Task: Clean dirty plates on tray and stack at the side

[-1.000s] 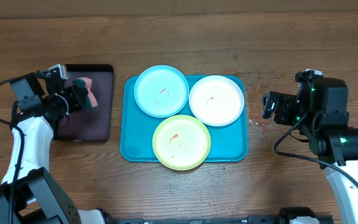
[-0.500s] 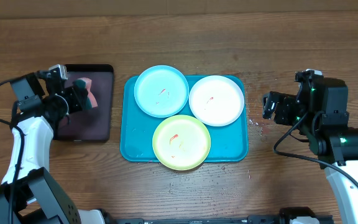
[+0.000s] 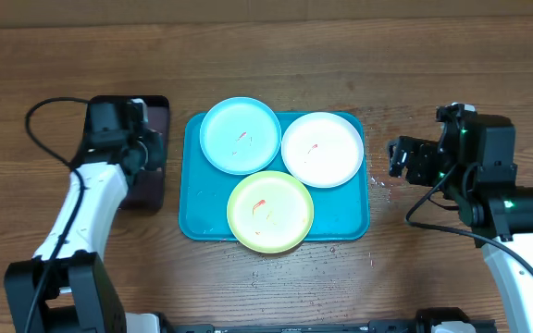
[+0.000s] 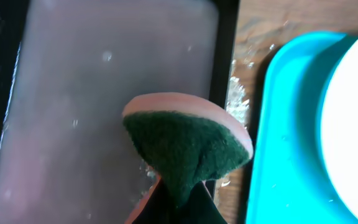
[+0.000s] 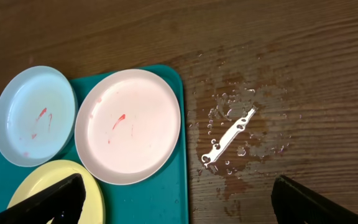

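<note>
Wooden table [image 3: 266, 46]: tray [image 3: 192, 217] holds three plates [image 3: 322, 149]; left of it, left gripper [image 4: 174, 208] clamps a sponge [image 4: 185, 146] over a seemingly wet black tray [image 4: 104, 93]; right gripper [image 3: 400, 157] gapes empty.

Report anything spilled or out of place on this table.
Water droplets are spilled on the table right of the tray, and a white streak of light reflects off the water among them. All three plates carry red smears.
</note>
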`<state>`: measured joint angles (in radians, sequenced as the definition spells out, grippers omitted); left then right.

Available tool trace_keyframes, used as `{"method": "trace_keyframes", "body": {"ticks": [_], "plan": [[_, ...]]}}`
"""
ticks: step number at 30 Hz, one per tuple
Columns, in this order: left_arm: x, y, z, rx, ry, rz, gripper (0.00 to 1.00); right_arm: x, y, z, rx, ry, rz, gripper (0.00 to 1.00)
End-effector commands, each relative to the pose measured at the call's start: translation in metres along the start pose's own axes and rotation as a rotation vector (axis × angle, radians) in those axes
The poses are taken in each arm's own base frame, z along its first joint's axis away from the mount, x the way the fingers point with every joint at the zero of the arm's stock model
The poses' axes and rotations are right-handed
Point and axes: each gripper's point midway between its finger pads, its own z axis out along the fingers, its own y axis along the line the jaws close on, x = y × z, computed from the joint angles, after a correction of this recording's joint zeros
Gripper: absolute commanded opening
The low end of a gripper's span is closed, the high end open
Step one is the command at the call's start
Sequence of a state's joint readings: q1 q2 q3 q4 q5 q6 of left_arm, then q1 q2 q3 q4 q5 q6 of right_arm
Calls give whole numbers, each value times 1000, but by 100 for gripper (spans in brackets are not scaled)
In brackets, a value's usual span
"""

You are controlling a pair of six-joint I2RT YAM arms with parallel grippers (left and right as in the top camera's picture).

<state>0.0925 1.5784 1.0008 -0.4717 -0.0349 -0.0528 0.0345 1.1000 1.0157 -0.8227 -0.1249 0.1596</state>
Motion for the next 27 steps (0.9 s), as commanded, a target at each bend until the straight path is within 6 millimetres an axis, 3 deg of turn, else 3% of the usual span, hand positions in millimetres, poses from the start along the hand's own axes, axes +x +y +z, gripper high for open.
{"method": "trace_keyframes", "body": {"ticks": [1, 9, 19, 27], "plan": [[9, 16, 1, -131, 23, -35, 4, -10, 6, -5, -18, -25, -12, 97], [20, 17, 2, -137, 56, -68, 4, -10, 6, -5, -18, -26, -12, 97], [60, 12, 19, -106, 170, -62, 4, -10, 6, -5, -18, -27, -12, 97], [87, 7, 13, -72, 285, -43, 4, -12, 7, -5, -20, -37, -14, 97]]}}
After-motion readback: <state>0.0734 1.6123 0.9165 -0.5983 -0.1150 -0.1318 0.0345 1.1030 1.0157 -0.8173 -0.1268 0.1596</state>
